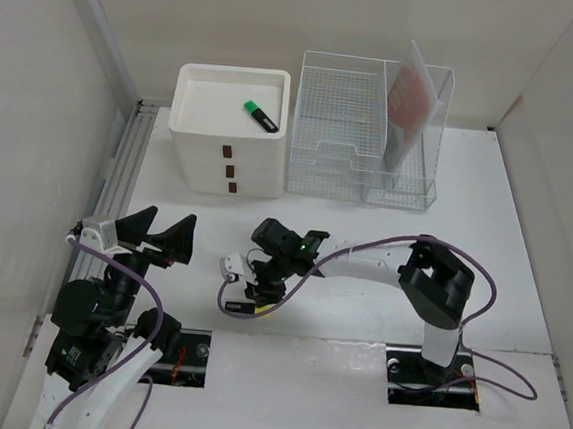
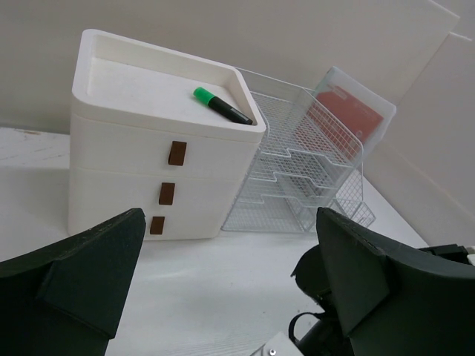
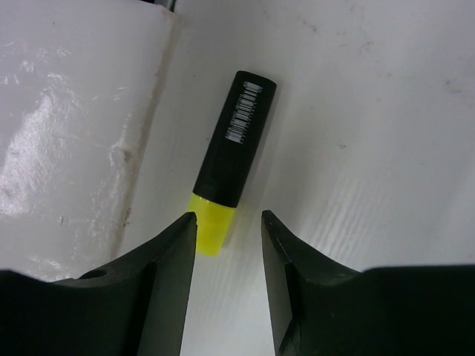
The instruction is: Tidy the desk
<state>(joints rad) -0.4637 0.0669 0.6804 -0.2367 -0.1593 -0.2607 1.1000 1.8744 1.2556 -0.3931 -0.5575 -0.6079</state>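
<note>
**Matte white desk, both grippers open**

The desk (image 1: 525, 245) is a flat, matte white top filling the floor between pale beige walls, and everything else stands on it. At its far edge sit a white three-drawer box (image 1: 231, 129), with a green highlighter (image 1: 260, 116) on top, and a wire tray (image 1: 339, 129). The right gripper (image 3: 228, 219) points down near the middle, fingers apart, flanking the yellow end of a black highlighter (image 3: 234, 141) lying on the surface; contact cannot be told. The left gripper (image 2: 230, 215) is spread wide and holds nothing. From above, the right wrist hides only a little of that highlighter, and the arm bases cover parts of the desk's near edge
</note>
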